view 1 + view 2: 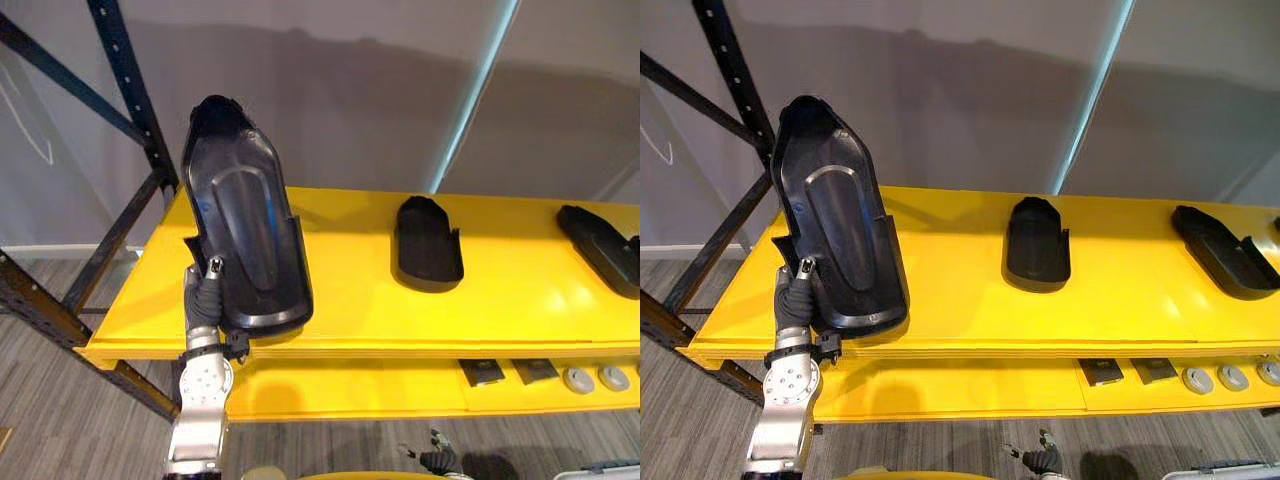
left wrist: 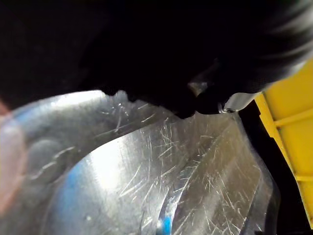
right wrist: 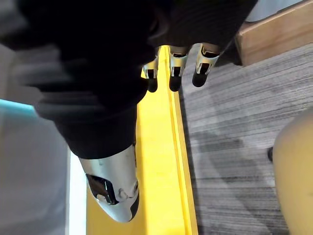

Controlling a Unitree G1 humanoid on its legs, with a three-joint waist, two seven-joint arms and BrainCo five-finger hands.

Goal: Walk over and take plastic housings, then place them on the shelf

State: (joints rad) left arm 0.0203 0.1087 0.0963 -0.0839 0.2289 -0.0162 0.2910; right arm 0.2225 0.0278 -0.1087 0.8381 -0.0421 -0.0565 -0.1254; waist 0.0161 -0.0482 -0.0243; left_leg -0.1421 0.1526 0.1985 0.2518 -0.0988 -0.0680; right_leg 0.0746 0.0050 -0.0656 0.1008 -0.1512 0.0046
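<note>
Evidently placing step: over the left end of the glossy yellow shelf [image 1: 520, 300], the held housing [image 1: 245, 230], a scuffed black moulded shell with a raised oval rib, stood upright, its lower rim pinched by the left hand [image 1: 205, 295]. A second housing [image 1: 427, 245] and a third housing [image 1: 600, 245] lay flat further right; the right hand [image 3: 176, 68] hung slack and empty. Next, I judged: tip it flat onto bare deck, then release.
</note>
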